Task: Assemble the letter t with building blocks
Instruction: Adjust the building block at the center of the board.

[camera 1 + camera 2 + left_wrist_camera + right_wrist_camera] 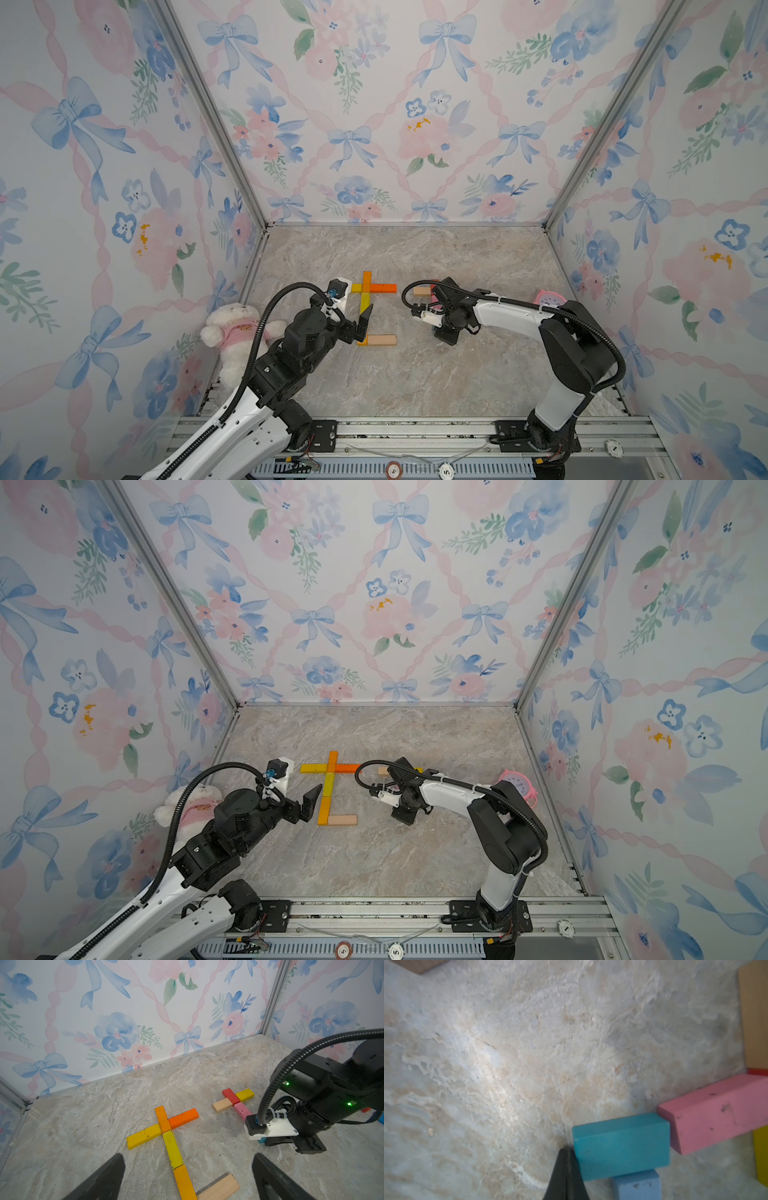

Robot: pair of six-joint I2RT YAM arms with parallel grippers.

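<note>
Two letters lie on the desk (pixel 457 374). The right-hand one, just right of centre, is the one in work.

**Layout.** The cross is set. The red block (pixel 230 1096) is in the middle, with the bare-wood block (pixel 222 1105) to its left and the yellow block (pixel 246 1095) to its right. The pink block (pixel 716 1113) starts the stem toward the near edge. The teal block (pixel 620 1147) lies flat at the pink one's near end, touching it.

**Right gripper (pixel 566 1152).** The jaws are pressed together and hold nothing. The tips sit low, right at the teal block's near right corner. This is judged a nudging step, squaring the teal block into the stem.

**Orientation.** The teal block's long axis runs roughly near to far. The pink block's axis slants a little off it, so the stem kinks slightly at the joint. The light blue block (pixel 637 1185) sits against the teal block's right long side. It is only partly in view, so its axis cannot be told.

**Doing it well.**
- Push slow and low.
- Contact at a corner will likely pivot the block, so short taps are better, rechecking the line each time.
- Stop once the long sides run true, since a hard shove could carry through the pink block into the cross.
- Mind the light blue block alongside.

**Left gripper (pixel 188 1159).** The jaws are spread wide and empty, hovering above the lower stem of the finished-looking left letter (pixel 172 1149). That stem runs near to far, and its wooden foot (pixel 218 1188) points right. This gripper is best kept clear.
</note>
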